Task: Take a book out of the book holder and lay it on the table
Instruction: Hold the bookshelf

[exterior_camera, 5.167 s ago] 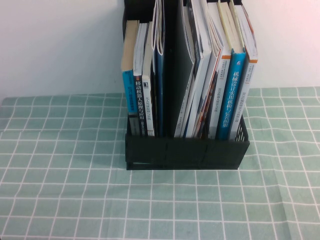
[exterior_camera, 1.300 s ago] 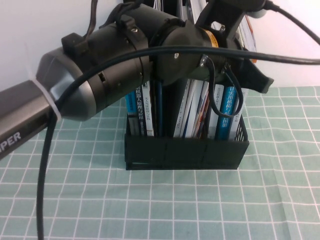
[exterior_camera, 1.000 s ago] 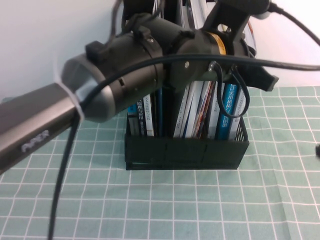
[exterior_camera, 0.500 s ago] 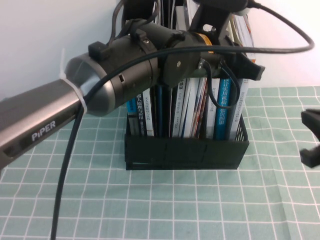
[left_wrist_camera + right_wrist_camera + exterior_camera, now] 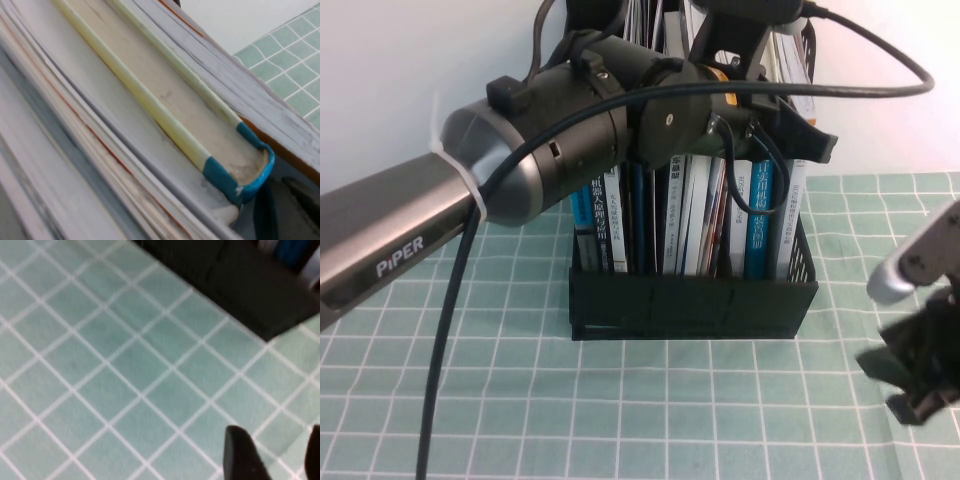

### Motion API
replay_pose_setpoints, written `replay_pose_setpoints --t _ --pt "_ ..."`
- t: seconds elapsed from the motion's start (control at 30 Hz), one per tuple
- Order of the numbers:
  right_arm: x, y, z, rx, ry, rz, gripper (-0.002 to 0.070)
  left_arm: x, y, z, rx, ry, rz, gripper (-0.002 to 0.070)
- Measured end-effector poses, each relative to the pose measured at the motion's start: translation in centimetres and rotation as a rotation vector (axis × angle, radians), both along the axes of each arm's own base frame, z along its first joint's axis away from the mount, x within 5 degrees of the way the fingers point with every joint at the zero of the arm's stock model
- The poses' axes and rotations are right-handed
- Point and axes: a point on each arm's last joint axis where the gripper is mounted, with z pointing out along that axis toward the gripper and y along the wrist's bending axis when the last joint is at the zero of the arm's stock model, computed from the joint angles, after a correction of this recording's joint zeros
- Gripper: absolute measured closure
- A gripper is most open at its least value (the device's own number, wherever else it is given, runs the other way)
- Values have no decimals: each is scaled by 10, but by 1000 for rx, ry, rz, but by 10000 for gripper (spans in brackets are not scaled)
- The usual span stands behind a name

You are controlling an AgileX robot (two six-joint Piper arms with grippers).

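The left gripper is reaching over the top of the book holder, above its right compartment; its fingers are closed. The book is standing upright against the holder's right wall, beside a blue-spined book, long axis vertical, spine facing the holder's low front wall. Pinching only that top edge and lifting straight up should avoid dragging neighbours. The right gripper is hovering, fingers apart, over the table right of the holder.
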Motion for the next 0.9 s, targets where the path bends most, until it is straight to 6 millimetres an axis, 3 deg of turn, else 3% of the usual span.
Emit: replay_pose_setpoints --t 0.17,0.33,0.43,0.63,0.8,0.9 --pt "2 -26 -8 -176 82 -181 441 -1 1 0 5 8 1 678" --pt "21 -45 3 -218 -135 -408 449 -1 1 0 6 12 2 678" --pt "34 -36 17 -61 -338 -378 449 -1 1 0 5 13 2 678" --pt "38 -9 36 233 -495 -182 451 -1 1 0 4 12 2 678" --pt "43 1 36 298 -539 -106 447 -1 1 0 2 10 2 678" --pt "49 5 30 308 -555 -83 400 -1 1 0 2 11 2 678"
